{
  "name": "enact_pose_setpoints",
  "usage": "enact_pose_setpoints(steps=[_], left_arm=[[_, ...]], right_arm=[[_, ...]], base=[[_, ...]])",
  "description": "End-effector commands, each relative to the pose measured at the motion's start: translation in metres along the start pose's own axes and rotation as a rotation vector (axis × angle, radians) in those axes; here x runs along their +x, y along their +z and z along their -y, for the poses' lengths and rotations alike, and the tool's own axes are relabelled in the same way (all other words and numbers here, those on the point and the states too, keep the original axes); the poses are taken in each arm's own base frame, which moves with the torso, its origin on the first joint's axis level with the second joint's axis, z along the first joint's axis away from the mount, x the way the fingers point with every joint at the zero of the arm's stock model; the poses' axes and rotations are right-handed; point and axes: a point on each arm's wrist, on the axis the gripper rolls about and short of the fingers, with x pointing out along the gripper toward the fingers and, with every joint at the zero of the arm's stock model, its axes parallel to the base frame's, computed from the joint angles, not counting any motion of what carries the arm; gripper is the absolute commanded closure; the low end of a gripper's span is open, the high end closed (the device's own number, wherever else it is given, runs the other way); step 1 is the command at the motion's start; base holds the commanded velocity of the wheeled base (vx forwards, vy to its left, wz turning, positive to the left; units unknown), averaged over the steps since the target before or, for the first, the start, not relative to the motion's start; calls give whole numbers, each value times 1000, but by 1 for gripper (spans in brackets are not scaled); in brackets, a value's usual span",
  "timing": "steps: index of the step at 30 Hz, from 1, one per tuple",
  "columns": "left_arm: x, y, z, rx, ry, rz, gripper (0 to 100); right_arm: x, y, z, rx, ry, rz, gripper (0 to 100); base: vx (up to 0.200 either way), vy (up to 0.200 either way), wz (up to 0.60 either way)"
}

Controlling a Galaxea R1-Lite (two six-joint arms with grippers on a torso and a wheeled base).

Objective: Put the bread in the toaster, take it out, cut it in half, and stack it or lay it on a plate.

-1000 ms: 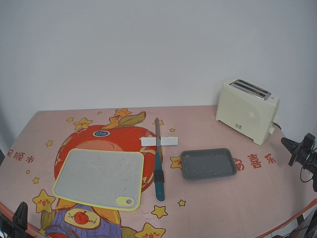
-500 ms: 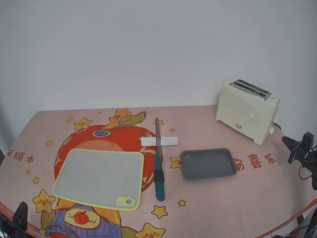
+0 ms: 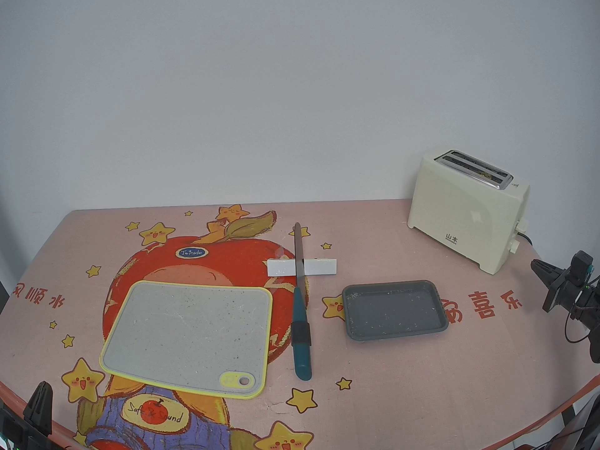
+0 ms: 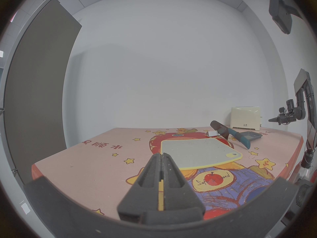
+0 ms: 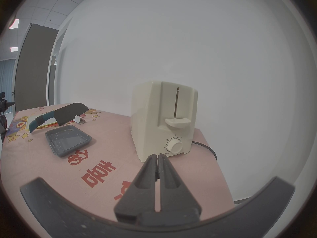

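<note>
The cream toaster (image 3: 469, 210) stands at the table's back right; something brownish shows in one top slot, and I cannot tell what it is. In the right wrist view its lever (image 5: 177, 122) and dial face my right gripper (image 5: 158, 159), which is shut and empty a short way off. In the head view that gripper (image 3: 535, 264) hovers at the table's right edge. A dark grey plate (image 3: 395, 309) lies empty in front of the toaster. My left gripper (image 4: 161, 159) is shut and empty over the near left corner (image 3: 41, 387).
A grey cutting board with a yellow rim (image 3: 187, 335) lies at front left. Beside it a teal-handled knife (image 3: 300, 307) rests across a small white holder (image 3: 302, 267). A power cord (image 5: 204, 147) runs behind the toaster.
My right gripper has shifted slightly at the table's right edge. Everything on the table and the left gripper stay where they were.
</note>
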Motion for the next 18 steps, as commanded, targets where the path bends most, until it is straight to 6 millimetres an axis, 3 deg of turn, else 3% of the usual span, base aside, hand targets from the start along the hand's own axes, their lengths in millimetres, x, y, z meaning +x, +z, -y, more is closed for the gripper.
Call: enact_pose_setpoints(steps=[1, 18], left_arm=[[1, -5, 0, 0, 1, -10, 100], [1, -5, 0, 0, 1, -10, 100]], right_arm=[[0, 2, -2, -7, 8, 7, 100], [-4, 2, -11, -9, 29, 7, 100]], base=[[0, 0, 0], [0, 0, 0]])
